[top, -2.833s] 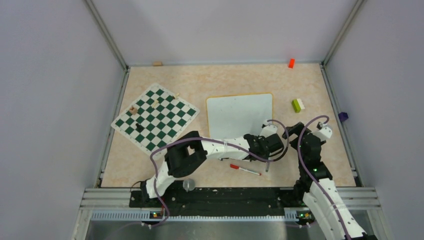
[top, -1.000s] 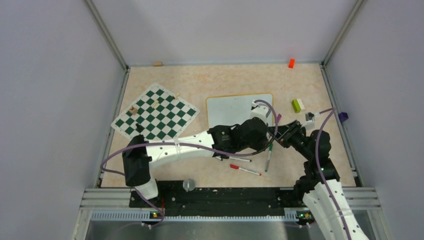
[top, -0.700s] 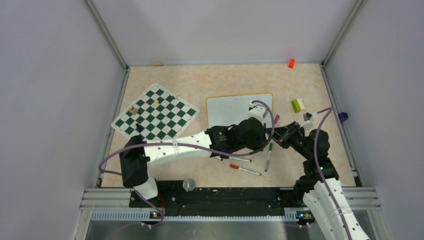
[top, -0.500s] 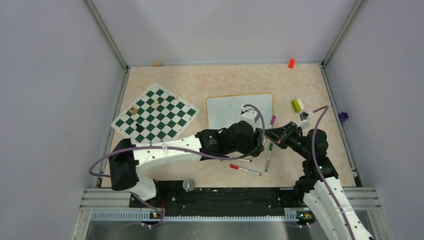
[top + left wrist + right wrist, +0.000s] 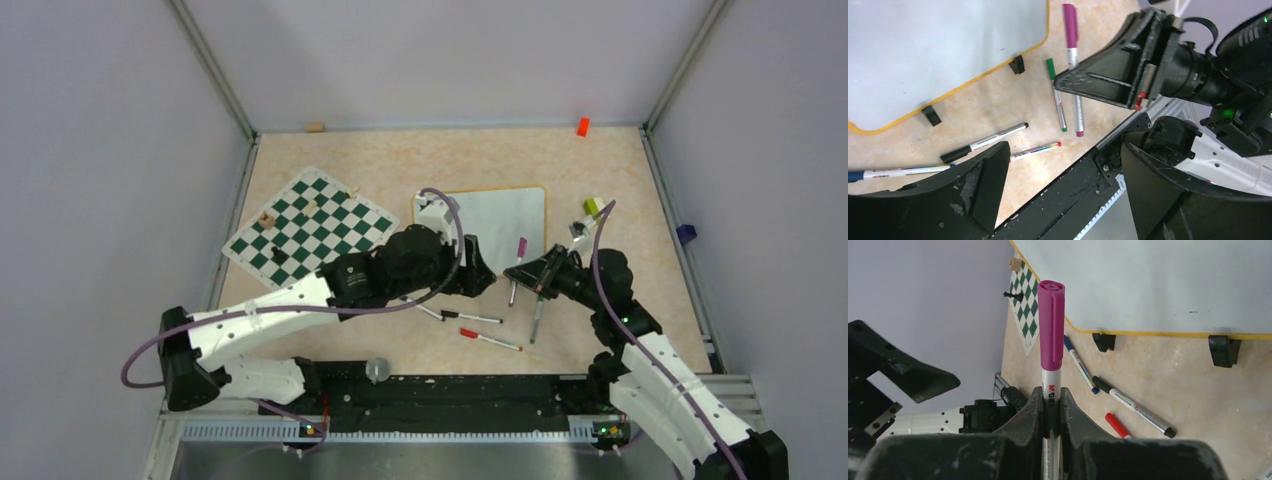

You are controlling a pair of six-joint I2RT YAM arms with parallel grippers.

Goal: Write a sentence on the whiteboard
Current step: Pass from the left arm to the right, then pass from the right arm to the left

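Note:
The whiteboard (image 5: 497,213) lies flat with its yellow frame and two black clips (image 5: 1104,341) on the near edge. Its face (image 5: 938,45) shows plain white, and no sentence is in view. My right gripper (image 5: 522,272) is shut on the white barrel of a purple-capped marker (image 5: 1051,325), just in front of the board's near right corner. The cap is on and points toward the board. My left gripper (image 5: 480,278) hovers a little to the left of it, open and empty, with its fingers (image 5: 983,185) spread wide above the loose pens.
Green (image 5: 537,318), red (image 5: 490,341), black (image 5: 470,317) and blue (image 5: 420,308) markers lie on the table near the front edge. The chessboard mat (image 5: 310,235) with a few pieces is at the left. Small blocks (image 5: 592,207) sit right of the board and by the back wall (image 5: 582,126).
My left gripper has opened and drawn back to the left, away from the purple marker. The right gripper has closed on the marker and moved left and up.

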